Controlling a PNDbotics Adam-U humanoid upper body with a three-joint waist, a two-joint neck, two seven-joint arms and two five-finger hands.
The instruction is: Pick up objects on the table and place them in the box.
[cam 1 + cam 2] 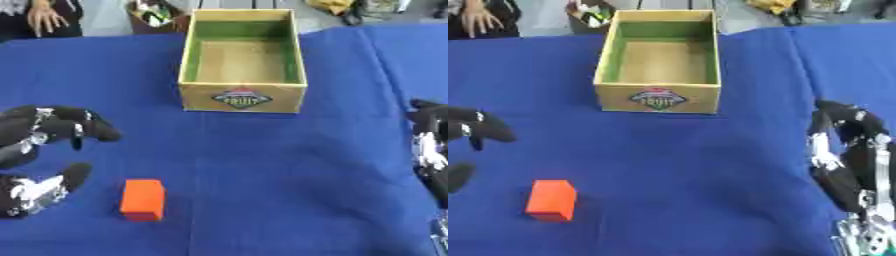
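Light even, bright, diffuse; no glare on the blue cloth over the bench (289,170). Soft short shadows beneath the box (242,60) front wall and the orange block (143,199). Both views soft throughout, edges smeared; left robot hand (39,150) blurred.

Lab-like test setup: blue-clothed table (289,165), cluttered far edge.

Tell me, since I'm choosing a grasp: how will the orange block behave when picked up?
The orange block looks like a rigid, flat-sided box, so it probably won't roll or flop. It lies low on the blue cloth, so it is unlikely to tip. Its smooth faces might slip between the left hand's fingers.
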